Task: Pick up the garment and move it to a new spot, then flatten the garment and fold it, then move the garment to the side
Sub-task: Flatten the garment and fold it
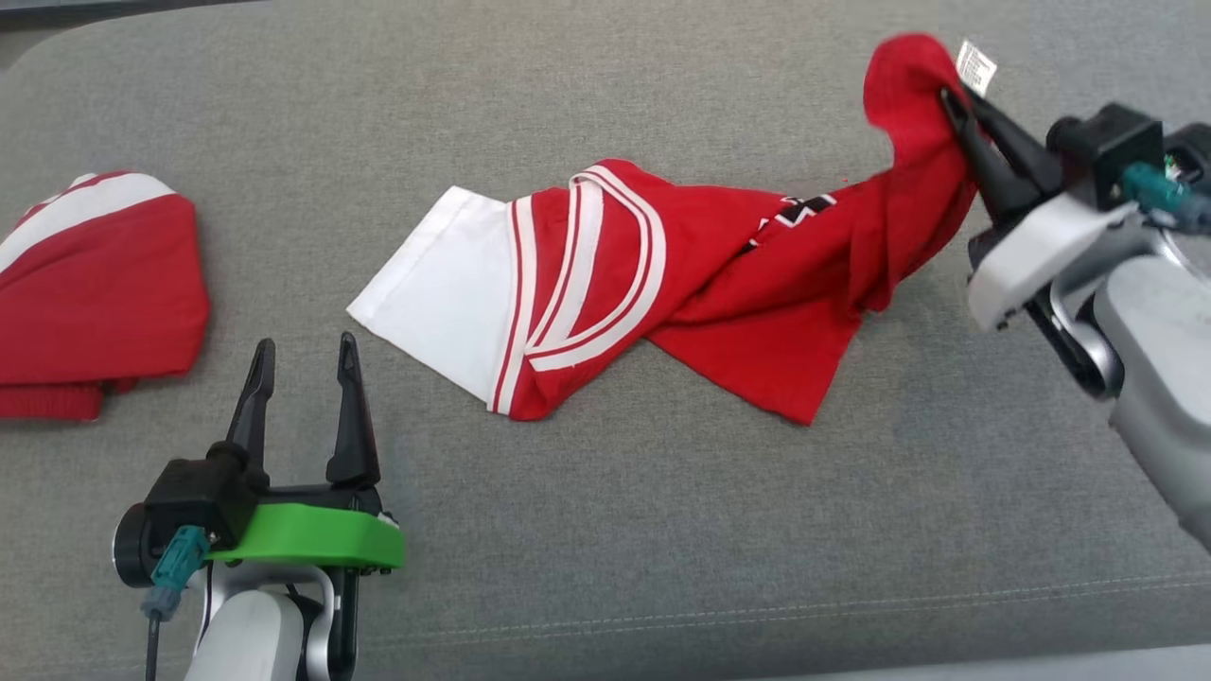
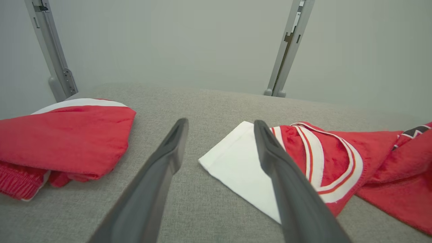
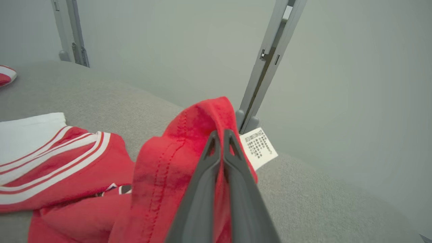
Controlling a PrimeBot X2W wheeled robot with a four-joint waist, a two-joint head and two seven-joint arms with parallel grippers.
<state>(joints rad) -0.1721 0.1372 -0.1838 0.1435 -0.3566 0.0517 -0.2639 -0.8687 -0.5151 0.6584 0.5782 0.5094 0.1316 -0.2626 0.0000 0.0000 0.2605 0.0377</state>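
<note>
A red garment (image 1: 738, 284) with white trim and a white sleeve lies crumpled across the middle of the grey cushion (image 1: 605, 530). Its right end is lifted off the surface, with my right gripper (image 1: 951, 99) shut on the red hem beside a white care label (image 1: 975, 66). The right wrist view shows the same pinch of garment (image 3: 175, 162), the gripper (image 3: 221, 135) closed and the label (image 3: 258, 146) just right of the tips. My left gripper (image 1: 303, 355) stands open at the lower left, apart from the white sleeve (image 2: 236, 165), gripper (image 2: 219, 125) holding nothing.
A second red-and-white garment (image 1: 95, 284) lies folded at the cushion's left edge, also seen as a folded pile (image 2: 64, 141) in the left wrist view. Grey metal posts (image 2: 287, 50) stand behind the cushion against a pale wall.
</note>
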